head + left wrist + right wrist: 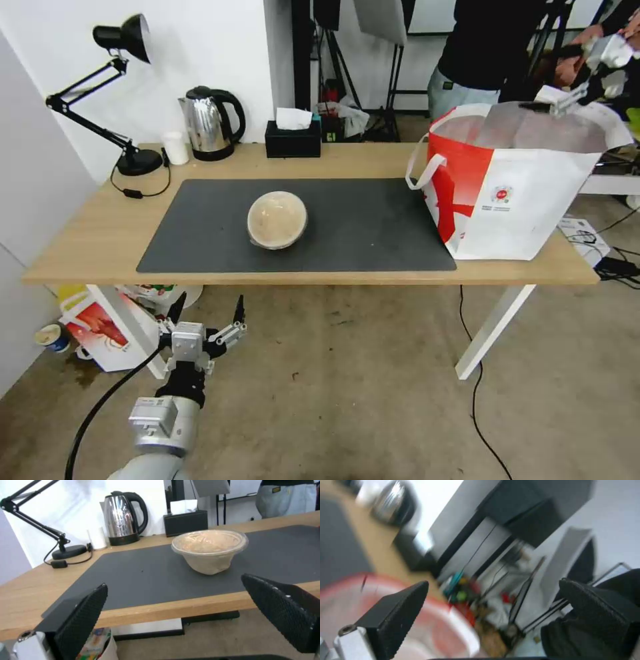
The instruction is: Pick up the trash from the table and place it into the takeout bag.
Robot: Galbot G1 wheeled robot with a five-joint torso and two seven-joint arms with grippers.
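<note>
The tan bowl (pixel 277 219) sits lid-up at the centre of the frame in the head view, on the dark mat (pixel 200 233) that covers the middle of the table (pixel 87 233). In the left wrist view the same bowl (pixel 209 550) stands upright on the mat, well back from the near table edge.

The left gripper (pixel 208 319) hangs at the lower left of the frame, below and in front of the table edge, over the floor; its jaws are spread wide and hold nothing, with the black pads (pixel 83 615) apart on either side of the left wrist view.

The takeout bag (pixel 513 193) stands open at the right of the frame on the table's right end, one loop handle drooping toward the mat, the silver lining showing at its mouth. The right gripper (pixel 567 101) is at the upper right of the frame, above the bag's far rim; in the right wrist view its jaws stand wide apart and empty, with the bag's red-edged rim (pixel 420 620) blurred beneath them.

Along the table's far edge stand a lamp (pixel 127 100), a small white cup (pixel 176 147), a kettle (pixel 210 123) and a tissue box (pixel 293 139).
</note>
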